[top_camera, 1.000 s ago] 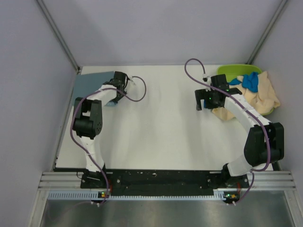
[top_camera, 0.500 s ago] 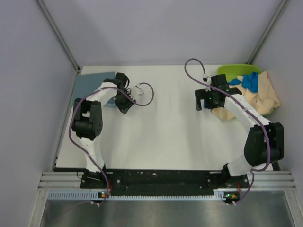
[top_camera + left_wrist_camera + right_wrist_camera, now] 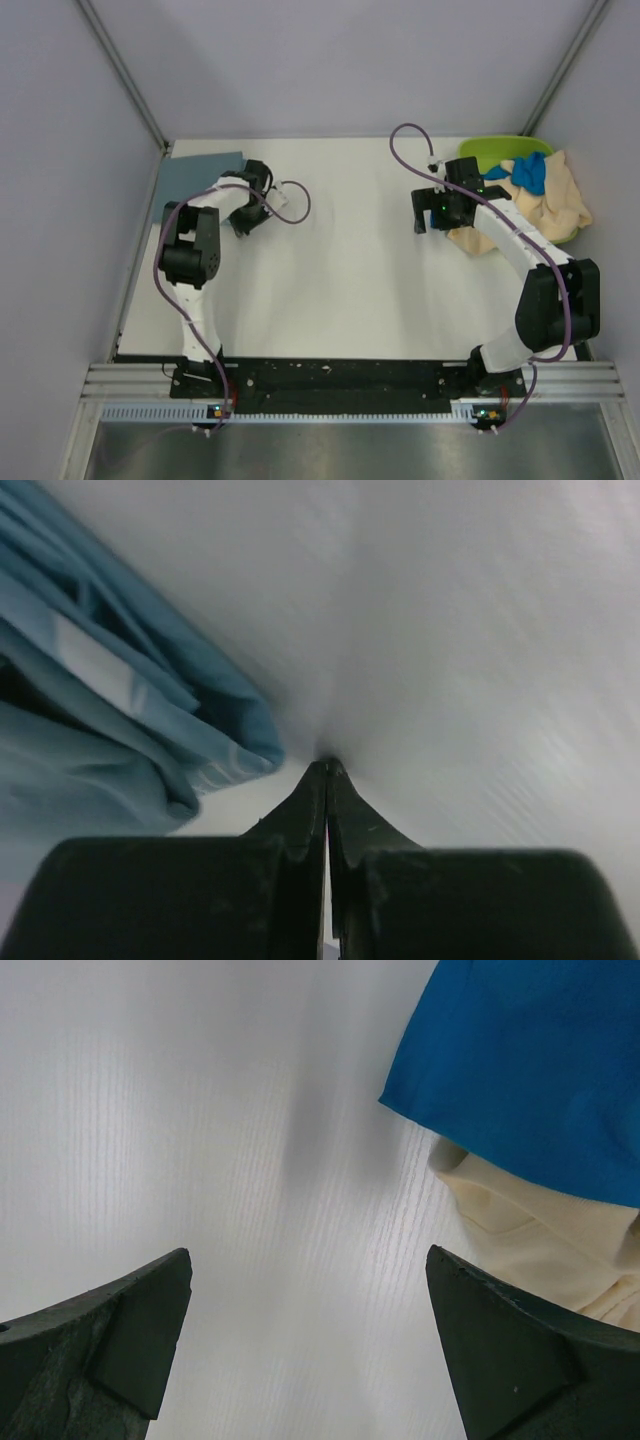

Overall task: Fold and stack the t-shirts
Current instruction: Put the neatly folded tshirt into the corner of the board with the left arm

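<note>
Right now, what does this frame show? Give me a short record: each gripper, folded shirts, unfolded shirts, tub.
left gripper: shut, empty, tips down at the table
beside it: teal-blue shirt, folded edge, not gripped
right gripper: open, empty, over bare table
folded: slate-blue shirt, far left corner
unfolded: bright blue shirt lying on cream shirt, far right
tub: lime-green tub, partly under that heap
</note>
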Controlling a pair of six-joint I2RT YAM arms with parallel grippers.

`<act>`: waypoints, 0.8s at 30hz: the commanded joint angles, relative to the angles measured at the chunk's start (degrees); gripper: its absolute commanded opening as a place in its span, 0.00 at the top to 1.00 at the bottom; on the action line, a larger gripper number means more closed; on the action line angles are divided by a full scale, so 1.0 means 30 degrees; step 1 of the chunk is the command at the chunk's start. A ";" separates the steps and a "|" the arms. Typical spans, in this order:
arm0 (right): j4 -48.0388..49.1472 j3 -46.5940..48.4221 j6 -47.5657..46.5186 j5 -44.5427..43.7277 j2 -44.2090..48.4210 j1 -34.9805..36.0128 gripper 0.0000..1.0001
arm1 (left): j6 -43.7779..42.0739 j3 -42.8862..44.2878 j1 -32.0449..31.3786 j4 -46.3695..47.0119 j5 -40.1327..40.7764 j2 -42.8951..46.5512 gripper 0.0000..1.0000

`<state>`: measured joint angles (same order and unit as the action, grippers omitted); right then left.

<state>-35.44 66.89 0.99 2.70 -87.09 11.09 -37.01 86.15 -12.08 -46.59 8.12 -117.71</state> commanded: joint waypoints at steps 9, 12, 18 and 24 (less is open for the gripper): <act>0.0271 0.0642 -0.0214 -0.0138 0.0787 -0.0182 0.01 | -0.1926 0.0755 0.1945 0.7030 0.6726 -0.2657 1.00; 0.0271 0.0583 -0.0214 -0.0138 0.0933 -0.0182 0.01 | -0.2018 0.0874 0.1770 0.6333 0.5619 -0.2250 1.00; 0.0329 0.0495 -0.0214 -0.0168 0.1168 -0.0153 0.01 | -0.1726 -0.3106 -0.0539 0.6097 0.3009 0.1233 0.78; 0.0826 0.0145 -0.0097 0.0125 0.1782 -0.0153 0.01 | 0.0499 -0.5596 -0.2711 0.4485 -0.3570 0.6297 0.29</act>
<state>-35.40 66.87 1.02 2.66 -85.52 11.11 -40.45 72.97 -16.91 -30.04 15.42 -109.80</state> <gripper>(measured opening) 0.987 0.534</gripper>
